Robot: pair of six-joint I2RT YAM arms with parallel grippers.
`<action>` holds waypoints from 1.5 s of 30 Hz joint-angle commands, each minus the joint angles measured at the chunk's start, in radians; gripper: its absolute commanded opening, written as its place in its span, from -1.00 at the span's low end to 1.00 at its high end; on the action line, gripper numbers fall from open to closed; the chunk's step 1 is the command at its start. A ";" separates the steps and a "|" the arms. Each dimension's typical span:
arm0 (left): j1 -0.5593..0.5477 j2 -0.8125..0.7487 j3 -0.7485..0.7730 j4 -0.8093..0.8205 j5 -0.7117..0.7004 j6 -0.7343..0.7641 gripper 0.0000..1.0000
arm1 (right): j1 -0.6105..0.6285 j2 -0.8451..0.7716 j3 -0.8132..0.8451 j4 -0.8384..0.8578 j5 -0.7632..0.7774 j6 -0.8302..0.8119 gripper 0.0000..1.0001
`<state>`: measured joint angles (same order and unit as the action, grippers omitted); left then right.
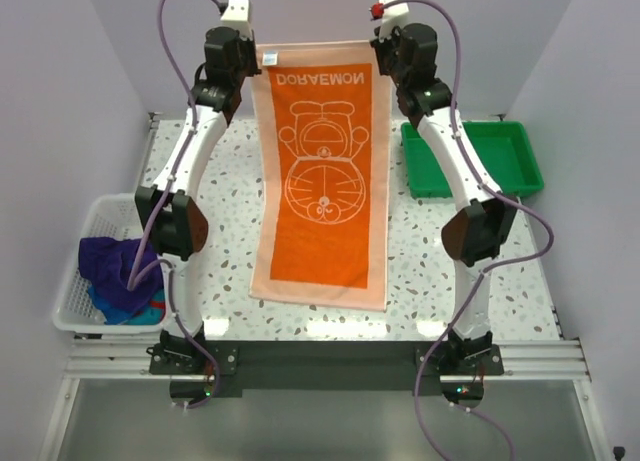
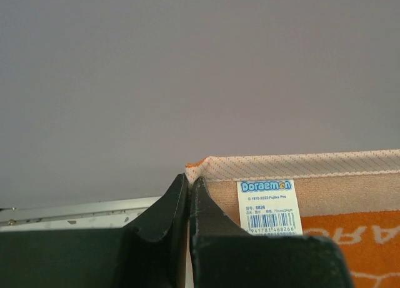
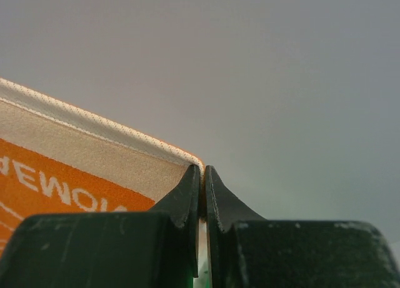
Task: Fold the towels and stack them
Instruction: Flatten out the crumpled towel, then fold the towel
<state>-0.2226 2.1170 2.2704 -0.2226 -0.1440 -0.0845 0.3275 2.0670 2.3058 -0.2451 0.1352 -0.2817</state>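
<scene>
Orange towel (image 1: 322,171) hanging mid-table, green tray (image 1: 500,159) right, white basket (image 1: 75,281) left

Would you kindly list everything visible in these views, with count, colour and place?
table: one, speckled white.
basket: one, white mesh, table's left edge.
towel heap: count unclear, purple over blue, in basket.
tray: one, green, far right.
orange towel: one, orange-white, cartoon print, held up by far corners.
label: one, white, near a towel corner.
left gripper: one, black, shut on towel corner.
right gripper: one, black, shut on other corner.
</scene>
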 commanded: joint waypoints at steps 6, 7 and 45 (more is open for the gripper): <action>0.101 0.069 -0.041 0.166 0.035 -0.066 -1.00 | -0.064 0.062 -0.075 0.214 0.006 -0.008 -1.00; 0.103 0.063 -0.067 0.176 0.049 -0.072 -1.00 | -0.064 0.055 -0.097 0.220 -0.002 -0.010 -1.00; 0.052 -0.551 -1.025 -0.066 0.218 -0.179 -1.00 | -0.064 -0.461 -0.862 -0.175 -0.042 0.067 -1.00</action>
<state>-0.1928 1.6016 1.3029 -0.2008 0.2096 -0.2459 0.3058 1.6722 1.4956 -0.3466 -0.0120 -0.2714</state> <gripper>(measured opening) 0.038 0.035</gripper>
